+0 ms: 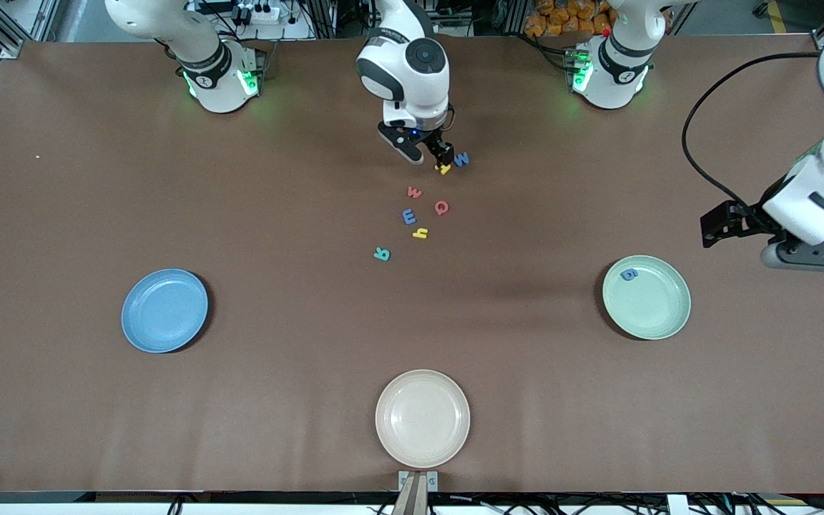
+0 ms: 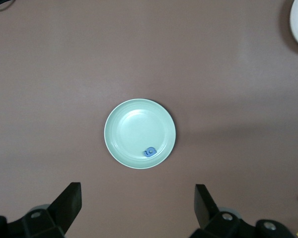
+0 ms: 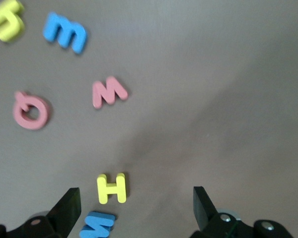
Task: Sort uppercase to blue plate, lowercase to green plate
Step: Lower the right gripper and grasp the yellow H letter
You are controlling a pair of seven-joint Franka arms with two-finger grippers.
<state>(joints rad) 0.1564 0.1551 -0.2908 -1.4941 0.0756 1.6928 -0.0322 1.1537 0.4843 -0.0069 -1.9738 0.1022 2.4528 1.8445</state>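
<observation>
Seven foam letters loose on the brown table (image 1: 61, 236), one more already on a plate. Yellow H (image 1: 444, 169) lying flat just beside blue W (image 1: 461, 159), the pair farthest from the front camera; in the right wrist view, H's bars (image 3: 111, 188) run square to the line between the fingers. Red w (image 1: 415, 192) and red Q (image 1: 441, 207) next, nearer the front camera; Q's tail direction hard to read. Blue m (image 1: 409, 216) lying sideways in the front view, long axis running toward the camera. Yellow h (image 1: 420, 233) close below it, long axis across the table. Teal R (image 1: 382, 253) nearest the front camera of the cluster, slightly apart, appears inverted in that view. Blue g (image 1: 629, 274) flat inside green plate (image 1: 659, 325), near its rim toward the robot bases. Blue plate (image 1: 140, 332) toward the right arm's end, holding no letter. Cream plate (image 1: 390, 436) nearest the front camera, midway. Right gripper (image 1: 433, 159) low over the H, fingers (image 3: 64, 208) spread wide, gripping nothing. Left gripper (image 2: 138, 208) high over the table beside the green plate, also spread wide and holding nothing, waiting.
</observation>
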